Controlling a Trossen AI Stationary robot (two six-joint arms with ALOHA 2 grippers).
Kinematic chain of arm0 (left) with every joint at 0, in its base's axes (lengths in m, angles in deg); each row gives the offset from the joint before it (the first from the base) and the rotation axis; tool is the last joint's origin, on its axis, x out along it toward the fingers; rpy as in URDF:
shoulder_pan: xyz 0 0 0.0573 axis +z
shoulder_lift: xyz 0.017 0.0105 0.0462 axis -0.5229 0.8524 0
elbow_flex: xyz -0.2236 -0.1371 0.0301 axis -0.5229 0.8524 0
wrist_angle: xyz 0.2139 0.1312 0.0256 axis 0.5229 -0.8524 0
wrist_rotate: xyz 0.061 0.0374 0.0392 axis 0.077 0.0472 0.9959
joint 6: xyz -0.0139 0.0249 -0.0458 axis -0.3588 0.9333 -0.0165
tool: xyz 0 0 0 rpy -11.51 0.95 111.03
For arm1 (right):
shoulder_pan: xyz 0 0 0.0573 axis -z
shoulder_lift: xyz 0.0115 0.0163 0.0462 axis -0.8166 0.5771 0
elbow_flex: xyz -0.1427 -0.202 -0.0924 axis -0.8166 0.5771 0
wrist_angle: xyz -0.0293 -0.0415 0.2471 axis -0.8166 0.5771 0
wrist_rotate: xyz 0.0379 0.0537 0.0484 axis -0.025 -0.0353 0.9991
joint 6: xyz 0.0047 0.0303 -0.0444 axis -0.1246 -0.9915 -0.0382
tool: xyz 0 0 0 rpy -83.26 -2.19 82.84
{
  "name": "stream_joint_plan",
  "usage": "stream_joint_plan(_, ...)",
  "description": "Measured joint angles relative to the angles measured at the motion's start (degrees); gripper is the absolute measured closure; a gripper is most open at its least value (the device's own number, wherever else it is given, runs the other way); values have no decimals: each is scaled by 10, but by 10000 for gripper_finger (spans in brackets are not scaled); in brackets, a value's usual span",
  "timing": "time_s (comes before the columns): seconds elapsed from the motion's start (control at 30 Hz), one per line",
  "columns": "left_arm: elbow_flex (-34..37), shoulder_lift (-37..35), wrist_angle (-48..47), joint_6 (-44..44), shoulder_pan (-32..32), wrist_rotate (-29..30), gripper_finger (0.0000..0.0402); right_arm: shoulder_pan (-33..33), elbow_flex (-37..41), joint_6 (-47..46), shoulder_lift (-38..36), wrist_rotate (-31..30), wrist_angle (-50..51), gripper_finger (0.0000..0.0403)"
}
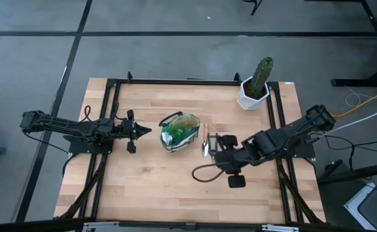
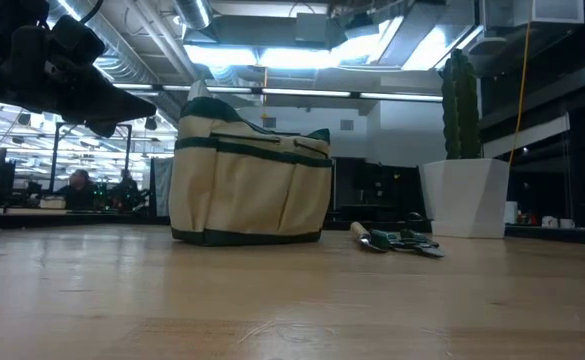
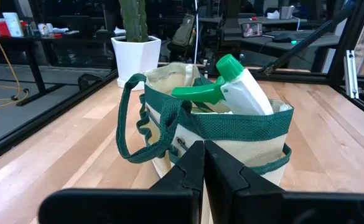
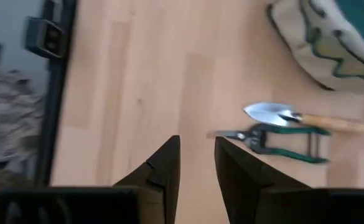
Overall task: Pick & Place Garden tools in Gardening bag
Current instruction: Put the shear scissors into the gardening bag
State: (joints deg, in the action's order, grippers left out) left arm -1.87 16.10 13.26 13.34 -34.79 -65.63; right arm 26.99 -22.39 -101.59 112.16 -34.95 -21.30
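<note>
High view, item list. Gardening bag (image 1: 178, 131): centre of table (image 1: 136, 187), upright, already holding a white spray bottle w/ green trigger (image 3: 234, 87) and other green bits. Trowel (image 4: 300, 117), pale wood handle, and green-handled pruners (image 4: 281, 138): lying side by side on the boards just right of bag, not yet packed. Right gripper (image 4: 197, 163): above table near those two tools, fingers slightly apart, empty. Left gripper (image 1: 143, 131): waiting just left of bag, fingers together, nothing held. Cactus in white pot (image 1: 255, 87): far right corner, well apart from work.

Risks, by judgement: tools lie nearly touching, so a descent btwn them could pinch both or nudge one away. Bag is soft and already fairly full; a tool dropped on the bottle may slide back out or tip the bag.
</note>
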Motion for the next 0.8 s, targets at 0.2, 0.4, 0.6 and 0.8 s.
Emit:
stream_joint_plan(0.2, 0, 0, 0, 0, 0, 0, 398, -23, 41, -47, 0, -50, -5, 302)
stream_joint_plan(0.4, 0, 0, 0, 0, 0, 0, 398, -27, 129, -78, 1, -51, -73, 302)
stream_joint_plan(0.6, 0, 0, 0, 0, 0, 0, 398, -6, 204, -35, 0, -51, -188, 302)
stream_joint_plan(0.8, 0, 0, 0, 0, 0, 0, 398, 41, 262, -15, 0, -51, -248, 302)
